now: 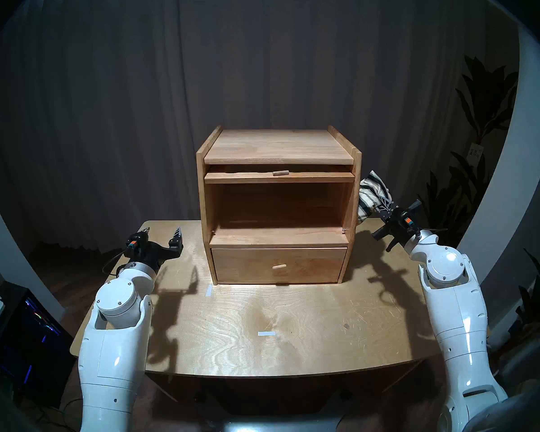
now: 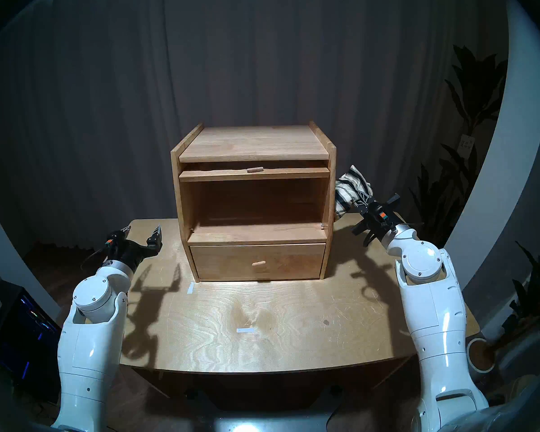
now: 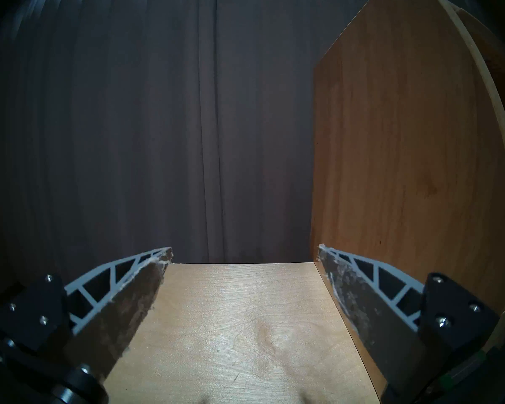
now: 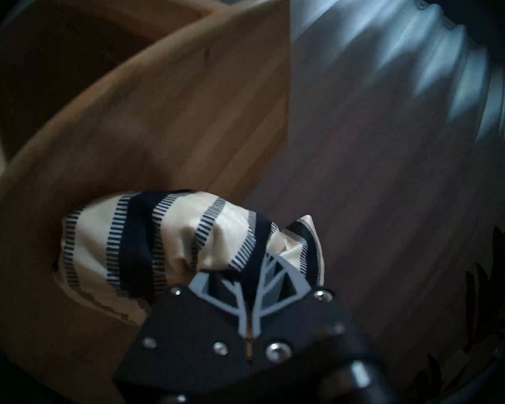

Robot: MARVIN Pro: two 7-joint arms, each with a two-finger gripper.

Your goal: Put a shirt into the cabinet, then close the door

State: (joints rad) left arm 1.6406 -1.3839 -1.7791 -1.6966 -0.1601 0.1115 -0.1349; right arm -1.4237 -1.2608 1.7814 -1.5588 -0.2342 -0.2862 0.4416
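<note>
The right gripper (image 1: pixel 382 207) is clamped on the striped shirt (image 1: pixel 371 193), holding it aloft just beside the cabinet (image 1: pixel 278 200), whose compartment stands open. The left gripper (image 1: pixel 162 235) hangs with fingers spread above the table (image 1: pixel 262 334)

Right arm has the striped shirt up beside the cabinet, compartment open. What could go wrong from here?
1. The shirt hangs off the right gripper close against the cabinet side wall; swinging it toward the opening, the loose fabric may snag on the front edge.
2. Only a bunched corner appears pinched, so it might slip out.
3. The door seems raised above the opening; part of a loosely placed shirt might stick out and block closing.
</note>
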